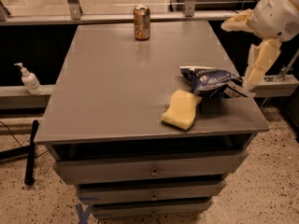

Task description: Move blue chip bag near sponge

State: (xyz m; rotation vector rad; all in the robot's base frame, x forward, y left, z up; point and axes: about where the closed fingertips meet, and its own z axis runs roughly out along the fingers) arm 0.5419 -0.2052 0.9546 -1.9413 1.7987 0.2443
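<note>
The sponge was a thick pale yellow block with wavy sides. It lay flat near the front right of the grey table, tilted so that its far corner pointed toward the bag. Just to its right lay the blue chip bag, a small, crumpled dark-blue foil bag with white lettering. One silvery crimped end stuck out toward the table's right edge. The bag's near-left edge met the sponge's far corner; whether they touched or only came very close could not be told.

Farther right, the gripper hung above the table's right edge with its jaws spread wide and nothing between them. One cream finger reached leftward, high above the bag, and the other pointed down just beside the bag's right end. The bag therefore lay below the open jaws and slightly to their left, free of both fingers and resting on the table.

As for containers, a white pump bottle stood upright on the ledge left of the table, and its contents could not be seen. A gold-brown drink can stood upright at the far edge of the table, well apart from the bag and sponge. Below the tabletop, the drawers were shut, hiding whatever they held.
</note>
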